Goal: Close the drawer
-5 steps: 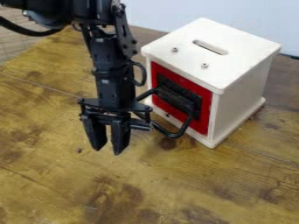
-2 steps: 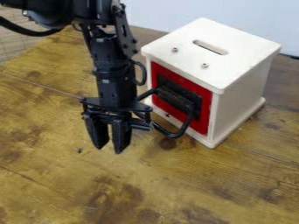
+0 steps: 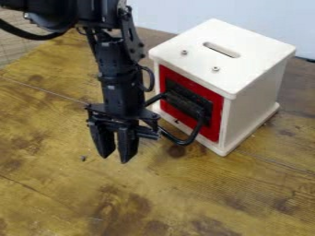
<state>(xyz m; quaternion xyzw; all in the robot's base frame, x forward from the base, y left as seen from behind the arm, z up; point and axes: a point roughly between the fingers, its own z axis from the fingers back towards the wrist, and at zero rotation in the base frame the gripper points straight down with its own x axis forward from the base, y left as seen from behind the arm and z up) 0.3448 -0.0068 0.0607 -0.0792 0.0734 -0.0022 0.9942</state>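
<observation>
The drawer (image 3: pixel 189 106) sat as the red front of a white box (image 3: pixel 252 78) on the wooden surface (image 3: pixel 50 184), looking nearly flush. Its black loop handle (image 3: pixel 185 136) jutted toward the arm. The gripper (image 3: pixel 114 153) hung just left of the handle, fingers pointing down and a little apart, holding nothing. The closing push seemed finished or nearly so; any next move would call for a short nudge against the red front.

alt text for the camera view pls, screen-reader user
A black robot arm's gripper points down at a worn wooden table, holding nothing, just left of a white cube box. The box's red drawer faces the gripper, its black loop handle beside the fingers.
</observation>
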